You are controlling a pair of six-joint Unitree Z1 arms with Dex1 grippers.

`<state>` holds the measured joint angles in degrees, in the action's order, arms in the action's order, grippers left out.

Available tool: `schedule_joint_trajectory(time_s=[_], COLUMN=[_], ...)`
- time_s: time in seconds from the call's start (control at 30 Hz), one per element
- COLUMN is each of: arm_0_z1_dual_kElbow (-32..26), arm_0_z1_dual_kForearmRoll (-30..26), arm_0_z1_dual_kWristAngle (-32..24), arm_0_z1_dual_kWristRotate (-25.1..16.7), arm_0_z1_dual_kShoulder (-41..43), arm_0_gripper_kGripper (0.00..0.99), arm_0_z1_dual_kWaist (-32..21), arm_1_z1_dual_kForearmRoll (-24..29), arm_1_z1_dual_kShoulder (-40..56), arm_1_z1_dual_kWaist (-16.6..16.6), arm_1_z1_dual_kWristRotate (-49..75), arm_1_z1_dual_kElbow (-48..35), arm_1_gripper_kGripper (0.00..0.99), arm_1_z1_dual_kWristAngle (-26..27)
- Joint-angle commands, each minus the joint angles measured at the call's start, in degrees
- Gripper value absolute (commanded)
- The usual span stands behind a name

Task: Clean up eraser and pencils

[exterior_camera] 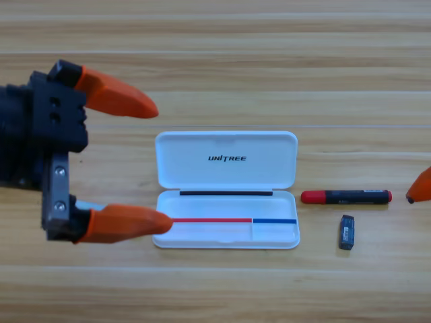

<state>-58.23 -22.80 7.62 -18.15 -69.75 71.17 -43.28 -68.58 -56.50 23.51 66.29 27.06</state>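
Reaching in from the picture's left, the left gripper (153, 163) hangs large over the table (215, 40), its jaws spread wide and holding nothing, the lower tip over the white case's (226, 159) left edge. The case lies open. Right of it lies the red-and-black marker (346, 196), the eraser (347, 232) just below. Only the right gripper's (420, 187) orange tip shows at the right edge; whether it is spread or clenched cannot be told.

open case (226, 190) mid table (215, 40), lid on far side. marker (345, 196) just right of case; eraser (347, 232) nearer, just below it. left gripper (155, 163) at case's left edge.
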Motion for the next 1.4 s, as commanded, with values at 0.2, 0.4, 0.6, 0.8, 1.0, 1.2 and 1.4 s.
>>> schedule_joint_trajectory(time_s=[0.2, 0.4, 0.6, 0.8, 1.0, 1.2, 1.4], arm_0_z1_dual_kElbow=[4.0, 6.72, 7.08, 5.32, -1.36, -5.05, -7.6], arm_0_z1_dual_kForearmRoll=[2.93, 5.04, 2.85, -1.9, -7.35, -9.02, -11.66], arm_0_z1_dual_kWristAngle=[-1.47, -1.47, 3.98, 10.84, 16.99, 17.34, 15.94], arm_0_z1_dual_kWristRotate=[-0.57, -2.59, -7.78, -14.55, -22.28, -33.0, -39.33], arm_0_z1_dual_kShoulder=[1.9, 2.34, 2.87, 4.27, 5.33, 5.68, 1.55], arm_0_gripper_kGripper=[0.959, 0.942, 0.936, 0.936, 0.934, 0.936, 0.936], arm_0_z1_dual_kWaist=[1.08, 1.08, 0.99, 0.02, -5.34, -14.48, -22.13], arm_1_z1_dual_kForearmRoll=[2.33, 2.76, 2.85, 0.13, -1.45, -1.63, -0.58], arm_1_z1_dual_kShoulder=[-2.26, 1.17, 1.96, -5.78, -18.17, -29.6, -38.21], arm_1_z1_dual_kWaist=[-1.34, -1.34, 1.3, 9.56, 10.44, 10.97, 10.97], arm_1_z1_dual_kWristRotate=[-1.01, -2.77, -7.34, -14.72, -35.9, -42.4, -54.45], arm_1_z1_dual_kElbow=[-0.55, -2.74, -3.53, -2.74, 1.04, 2.62, 3.41], arm_1_gripper_kGripper=[0.986, 0.986, 0.986, 0.986, 0.986, 0.99, 0.99], arm_1_z1_dual_kWristAngle=[0.62, 0.1, -6.85, -15.28, -36.2, -37.7, -36.47])
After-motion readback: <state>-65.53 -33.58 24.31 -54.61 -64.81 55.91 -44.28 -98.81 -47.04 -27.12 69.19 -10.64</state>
